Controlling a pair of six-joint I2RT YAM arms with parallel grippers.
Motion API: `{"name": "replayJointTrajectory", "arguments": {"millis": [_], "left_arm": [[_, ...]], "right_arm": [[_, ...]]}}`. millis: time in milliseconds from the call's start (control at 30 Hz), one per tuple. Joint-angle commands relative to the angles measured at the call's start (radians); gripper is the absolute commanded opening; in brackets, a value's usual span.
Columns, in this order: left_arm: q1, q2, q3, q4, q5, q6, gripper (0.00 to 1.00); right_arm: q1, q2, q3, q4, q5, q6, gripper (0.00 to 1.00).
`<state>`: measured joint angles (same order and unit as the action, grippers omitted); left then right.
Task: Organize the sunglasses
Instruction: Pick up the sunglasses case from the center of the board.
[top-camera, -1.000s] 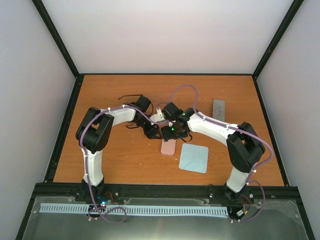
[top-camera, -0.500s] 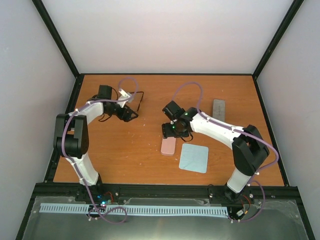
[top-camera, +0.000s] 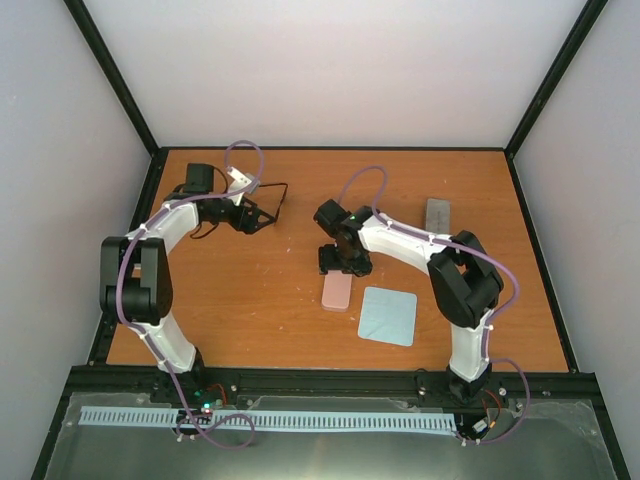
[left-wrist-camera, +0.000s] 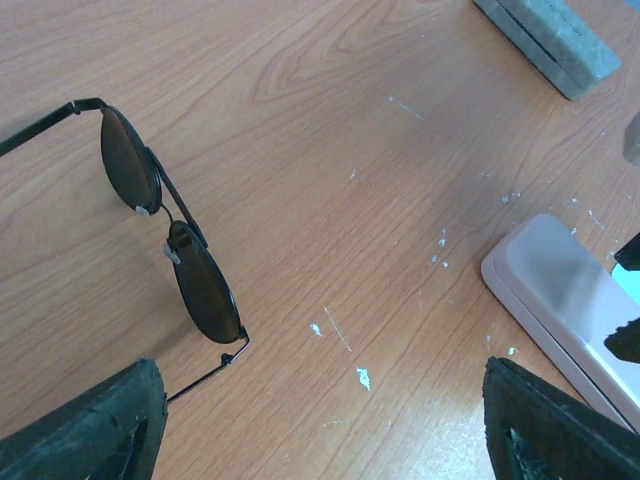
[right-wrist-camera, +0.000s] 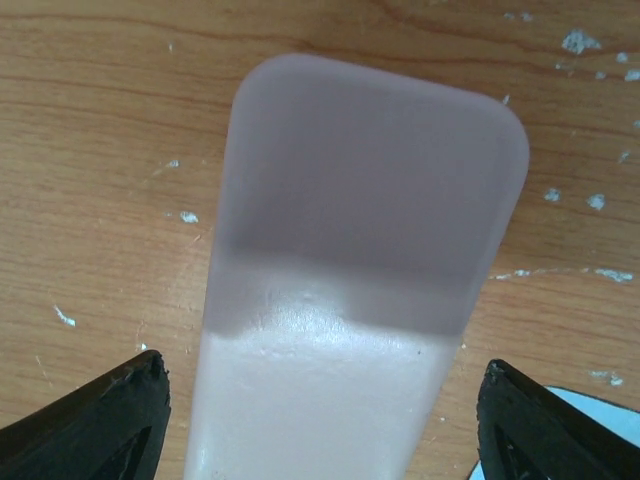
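Lying uncased at left in the left wrist view, the black sunglasses (left-wrist-camera: 170, 238) are judged unorganized; the left gripper (left-wrist-camera: 320, 410) and the right gripper (right-wrist-camera: 320, 415), over the pink case (right-wrist-camera: 375, 190), are spread, empty.

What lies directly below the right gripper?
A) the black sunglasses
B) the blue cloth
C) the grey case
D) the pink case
D: in the right wrist view the pink case lies on the table between the open fingers of the right gripper.
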<state>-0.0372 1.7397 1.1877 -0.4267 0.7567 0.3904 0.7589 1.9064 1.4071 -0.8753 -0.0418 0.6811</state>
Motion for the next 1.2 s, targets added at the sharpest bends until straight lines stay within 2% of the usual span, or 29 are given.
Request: {"name": "replayJointTrajectory", "arguments": {"millis": [0,300,500,633,767,967,1100,1167], "left_arm": [[0.005,-0.036,0.011,0.025,0.032,-0.013,0.86],[0.005,-0.051,-0.023,0.048,0.032,-0.016,0.86],[0.005,-0.048,-0.024,0.057,0.030,-0.017,0.86],[0.005,-0.044,-0.026,0.059,0.032,-0.014,0.86],[0.004,-0.045,-0.028,0.054,0.057,-0.013,0.86],[-0.019,-0.052,-0.031,0.021,0.143,-0.005,0.86],[-0.100,-0.086,-0.060,0.011,0.148,0.012,0.90],[-0.142,-0.098,-0.074,0.026,0.140,-0.001,0.92]], "right_arm": [[-0.012,0.043,0.049,-0.029,-0.007,0.024,0.82],[-0.012,0.127,0.107,-0.055,-0.012,-0.001,0.84],[-0.012,0.134,0.108,-0.062,0.002,-0.001,0.77],[-0.013,0.141,0.109,-0.068,0.006,-0.005,0.66],[-0.013,0.122,0.114,-0.069,0.017,-0.009,0.46],[-0.023,0.061,0.130,-0.053,-0.021,-0.061,0.41],[-0.056,-0.032,0.116,0.002,-0.130,-0.139,0.36],[-0.092,-0.088,0.091,0.040,-0.210,-0.176,0.30]]}}
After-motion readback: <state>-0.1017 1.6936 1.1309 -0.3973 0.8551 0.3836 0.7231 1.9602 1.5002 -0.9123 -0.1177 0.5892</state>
